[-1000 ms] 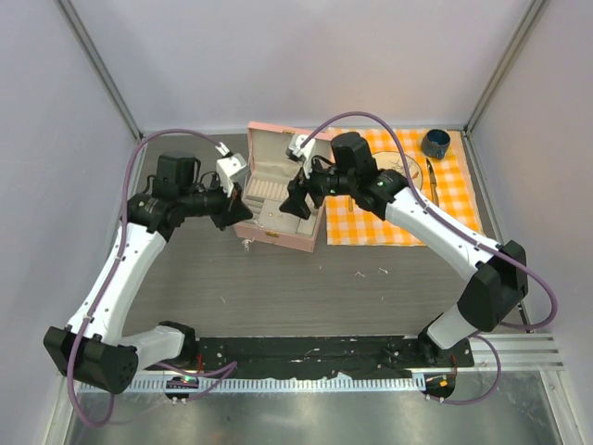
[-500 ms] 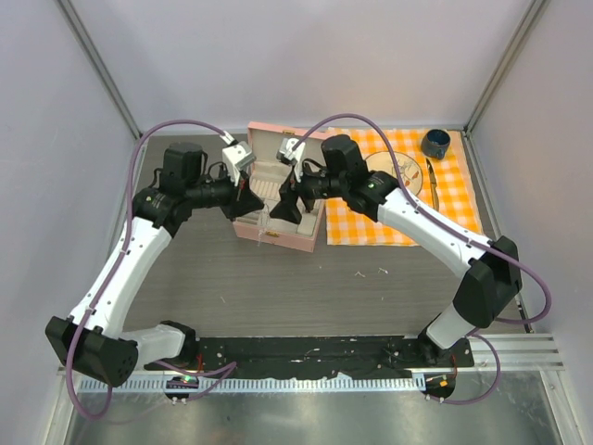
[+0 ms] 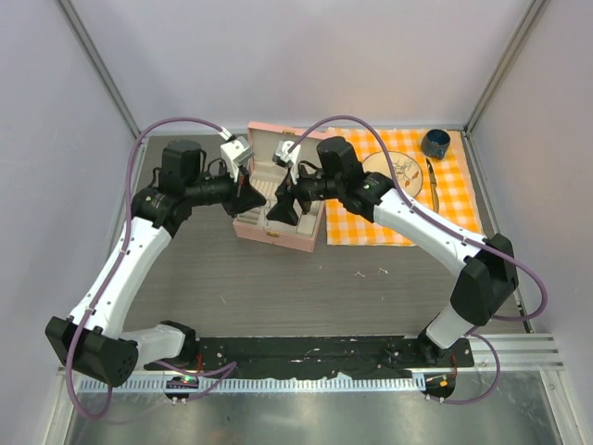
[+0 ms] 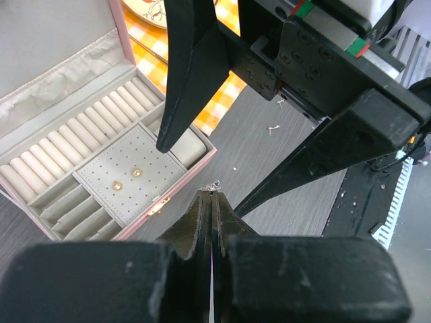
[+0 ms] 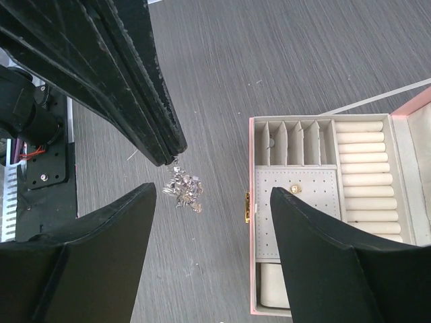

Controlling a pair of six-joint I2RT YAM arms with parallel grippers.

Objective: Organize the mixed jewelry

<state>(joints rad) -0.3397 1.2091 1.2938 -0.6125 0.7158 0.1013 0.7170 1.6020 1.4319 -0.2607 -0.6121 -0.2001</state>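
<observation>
My left gripper point(image 4: 213, 195) is shut on a bunched silvery-white chain point(image 4: 215, 184) that hangs from its tips above the dark table, just in front of the open pink case point(image 4: 180, 176). In the right wrist view the chain point(image 5: 184, 188) dangles between the case point(image 5: 250, 222) and my left gripper's fingers point(image 5: 145, 101). My right gripper point(image 5: 217, 192) is open and empty, its fingers spread on either side of the chain. From above, both grippers point(image 3: 254, 204) point(image 3: 279, 213) meet at the case's front point(image 3: 278, 234). Two gold earrings point(image 4: 125, 178) sit on the case's dotted pad. Tiny pale bits point(image 3: 380, 272) lie on the table.
An orange checked cloth point(image 3: 371, 222) lies right of the case with a plate point(image 3: 397, 169), a dark blue cup point(image 3: 435, 143) and gold-coloured cutlery point(image 3: 432, 182). Grey walls enclose the table on three sides. The arm bases stand at the near edge.
My left gripper has moved right and up toward the case's front with the chain. My right gripper has moved left toward it, so the two now sit close together.
</observation>
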